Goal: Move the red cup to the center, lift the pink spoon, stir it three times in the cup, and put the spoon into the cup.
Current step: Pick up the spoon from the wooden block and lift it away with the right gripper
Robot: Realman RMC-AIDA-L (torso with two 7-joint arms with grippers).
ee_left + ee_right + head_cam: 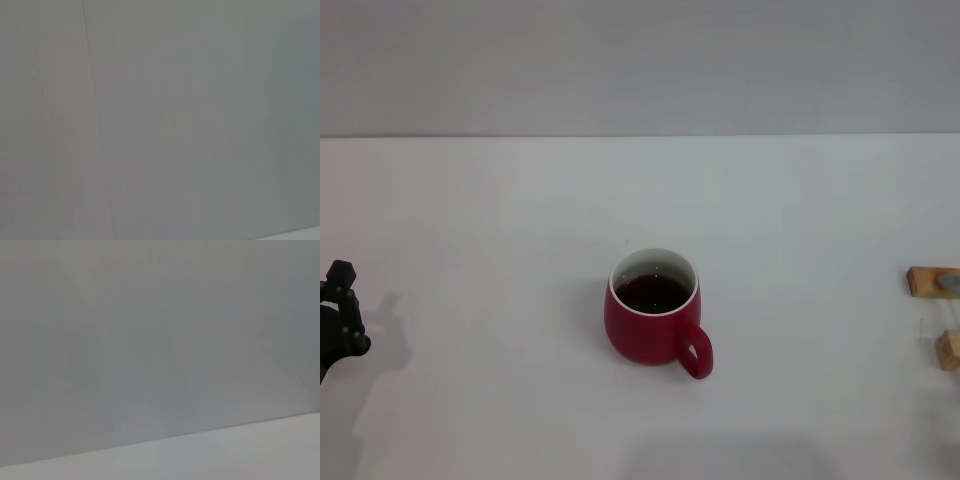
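Red cup (pixel 655 310) stands mid-table; left end effector (pixel 340 320) at edge, state unclear

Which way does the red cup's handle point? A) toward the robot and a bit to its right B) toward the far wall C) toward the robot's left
A: in the head view the cup's loop handle sticks out at the near side, a little toward the robot's right.
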